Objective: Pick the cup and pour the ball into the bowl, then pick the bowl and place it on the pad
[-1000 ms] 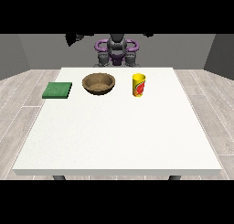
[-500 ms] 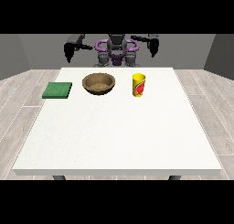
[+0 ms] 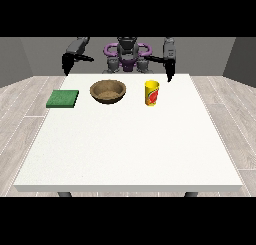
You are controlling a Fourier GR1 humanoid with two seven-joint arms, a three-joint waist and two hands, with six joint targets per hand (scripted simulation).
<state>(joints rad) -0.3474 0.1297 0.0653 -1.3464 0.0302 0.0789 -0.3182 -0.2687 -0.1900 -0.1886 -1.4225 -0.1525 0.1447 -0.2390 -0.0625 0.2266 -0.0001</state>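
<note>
A yellow cup (image 3: 152,93) with a red mark stands upright on the white table (image 3: 130,144), right of centre at the back. No ball shows from here. Left of it sits a brown wooden bowl (image 3: 107,91). A flat green pad (image 3: 63,98) lies near the table's left edge. The hand at the view's right (image 3: 169,72) hangs above the table's far edge, behind and right of the cup, pointing down. The hand at the view's left (image 3: 65,65) hangs past the far left corner, behind the pad. Neither hand touches anything.
The robot's purple and grey torso (image 3: 127,56) stands behind the table's far edge. A wide stretch of bare table top lies between the objects and the near edge. Wooden floor (image 3: 22,104) surrounds the table.
Both arms have swung down and outward from the robot's body, and the hands now hang lower at the table's far corners. Cup, bowl and pad have not moved.
</note>
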